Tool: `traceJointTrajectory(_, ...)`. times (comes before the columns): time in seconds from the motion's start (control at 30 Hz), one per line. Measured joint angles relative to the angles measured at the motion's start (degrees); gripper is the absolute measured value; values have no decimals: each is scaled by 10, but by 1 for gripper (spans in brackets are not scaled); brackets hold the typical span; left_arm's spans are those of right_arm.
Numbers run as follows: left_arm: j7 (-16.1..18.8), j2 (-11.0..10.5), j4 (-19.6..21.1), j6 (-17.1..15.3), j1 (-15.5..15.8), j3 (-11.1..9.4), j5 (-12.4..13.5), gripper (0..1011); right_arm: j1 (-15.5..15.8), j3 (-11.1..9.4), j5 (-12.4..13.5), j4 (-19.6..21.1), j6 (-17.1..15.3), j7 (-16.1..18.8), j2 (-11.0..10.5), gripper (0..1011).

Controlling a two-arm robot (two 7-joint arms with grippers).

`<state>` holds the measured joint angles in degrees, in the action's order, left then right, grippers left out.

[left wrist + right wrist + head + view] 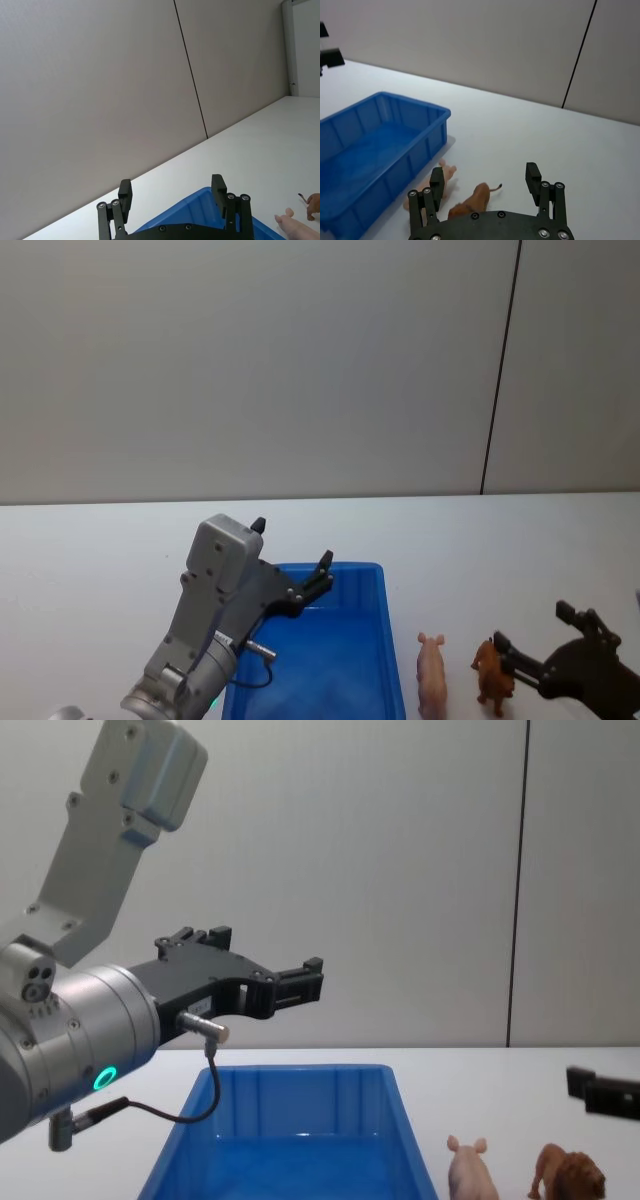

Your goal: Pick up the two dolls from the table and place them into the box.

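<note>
Pig and lion stand upright, side by side on the white table, the pig facing away from the robot, the lion toward it. They are just to the right of the blue bin, the pale pink pig nearer its long wall and apart from it, the orange-brown lion just beyond the pig. The bin sits in the middle of the table's near side, and nothing lies on the part of its floor that I can see.

The left gripper hangs in the air above the bin's far left corner, well clear of the rim, its two black fingers spread apart with nothing between them.

The right gripper is low on the right, some way above the table, reaching toward the lion. Its fingers are spread wide too and hold nothing. From the right wrist view the lion stands between them, closer to one finger than the other. Whether that finger touches the lion I cannot tell.
</note>
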<state>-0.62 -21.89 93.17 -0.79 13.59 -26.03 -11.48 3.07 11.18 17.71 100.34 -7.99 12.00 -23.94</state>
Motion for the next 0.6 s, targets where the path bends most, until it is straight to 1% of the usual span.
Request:
traceJointTrajectory(0.27, 0, 0, 0, 0, 0, 0, 0, 1001, 11, 0, -2, -3, -26, 17, -9, 1001)
traceJointTrajectory(0.43, 0, 0, 0, 0, 0, 0, 0, 1001, 11, 4, -8, -12, -37, 22, -8, 1001)
traceJointTrajectory(0.6, 0, 0, 0, 0, 0, 0, 0, 1001, 7, 10, -18, -25, -46, 25, -1, 1001)
